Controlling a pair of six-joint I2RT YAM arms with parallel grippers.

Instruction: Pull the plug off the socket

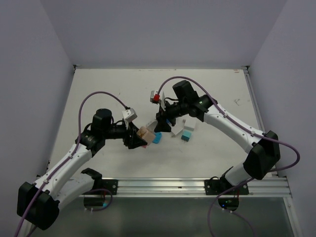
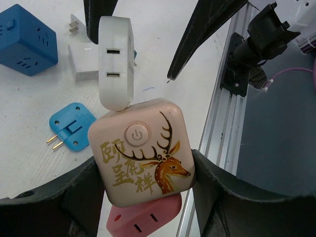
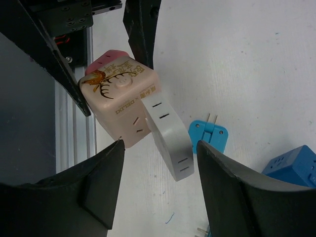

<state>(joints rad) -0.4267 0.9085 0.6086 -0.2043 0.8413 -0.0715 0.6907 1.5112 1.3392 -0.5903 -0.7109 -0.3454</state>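
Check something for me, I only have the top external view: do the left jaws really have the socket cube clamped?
Observer: Yes. On the left wrist camera the left jaws press on two opposite sides of the beige socket cube, with its deer face toward the lens.
Operator: Where does the plug sit on it?
Observer: The white plug sticks out of one side face of the cube, seated against it.
Operator: Are the right jaws on the plug?
Observer: Not yet. On the right wrist camera the right jaws stand open, one on each side of the plug, and neither visibly presses on it.
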